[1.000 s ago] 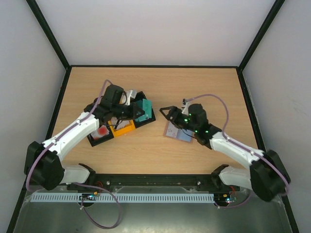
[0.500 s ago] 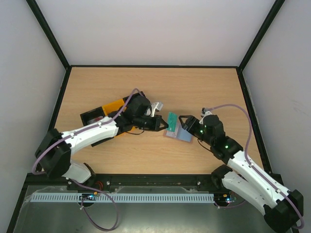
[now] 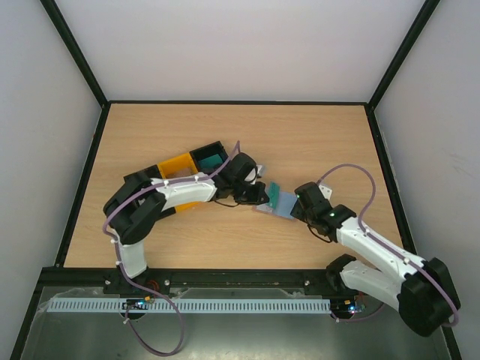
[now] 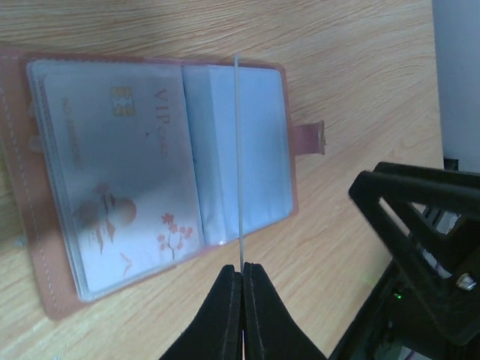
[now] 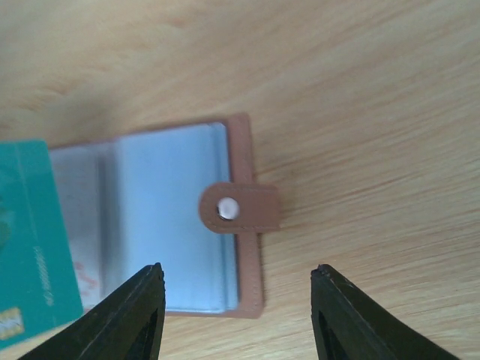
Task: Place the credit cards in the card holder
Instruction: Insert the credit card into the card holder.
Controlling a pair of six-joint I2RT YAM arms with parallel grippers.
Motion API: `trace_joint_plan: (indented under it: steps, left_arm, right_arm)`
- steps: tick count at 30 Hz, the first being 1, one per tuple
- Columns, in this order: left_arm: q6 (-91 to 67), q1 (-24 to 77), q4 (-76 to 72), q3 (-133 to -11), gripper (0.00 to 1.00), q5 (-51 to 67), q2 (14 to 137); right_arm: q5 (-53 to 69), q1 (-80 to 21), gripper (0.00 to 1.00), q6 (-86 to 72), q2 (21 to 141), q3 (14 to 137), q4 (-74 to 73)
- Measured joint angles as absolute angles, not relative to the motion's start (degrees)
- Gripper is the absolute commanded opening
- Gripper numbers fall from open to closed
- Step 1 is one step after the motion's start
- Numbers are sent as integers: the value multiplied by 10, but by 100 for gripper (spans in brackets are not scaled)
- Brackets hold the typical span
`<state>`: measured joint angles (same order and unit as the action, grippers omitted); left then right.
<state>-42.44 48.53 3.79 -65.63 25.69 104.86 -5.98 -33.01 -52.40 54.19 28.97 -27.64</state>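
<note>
1. The left pincer [image 4: 241, 276] is clamped shut on one end of a thin teal plastic credit card [image 5: 34, 240]. The card hangs just above the open brown leather-like card holder [image 5: 172, 217], which lies flat near the middle of the wooden tabletop [image 3: 315, 135].
2. The right pincer [image 5: 238, 268] stands well apart and grips nothing. It hovers over the holder's outer edge, one finger on either side of the brown snap tab [image 5: 240, 208].
3. One sleeve already carries a pale pinkish-white card with blossoms [image 4: 120, 172]. The clear sleeves beside it look free, so they are the likely target.
4. To do the step well, the card's leading edge should line up parallel with a sleeve mouth and then slide in flat and slowly. A skewed corner would probably snag the plastic.
5. The holder lies loose, so the right pincer probably needs to pin its edge, or the push may shove it along.
6. The two pincers sit close together across the holder, which leaves little margin. The tabletop is open beyond it, and the yellow tray [image 3: 178, 165] and black tray [image 3: 211, 155] lie side by side, behind the left arm.
</note>
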Motion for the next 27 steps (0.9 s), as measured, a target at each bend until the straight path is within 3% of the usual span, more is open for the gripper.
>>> trace_joint_plan:
  steps: [15, 27]
  left_arm:
    - [-394, 479, 33, -705, 2, 277, 1127]
    - [-407, 477, 16, -664, 2, 280, 1112]
  right_arm:
    - [-32, -330, 53, -504, 665, 283, -245]
    - [-27, -330, 41, -511, 700, 281, -232]
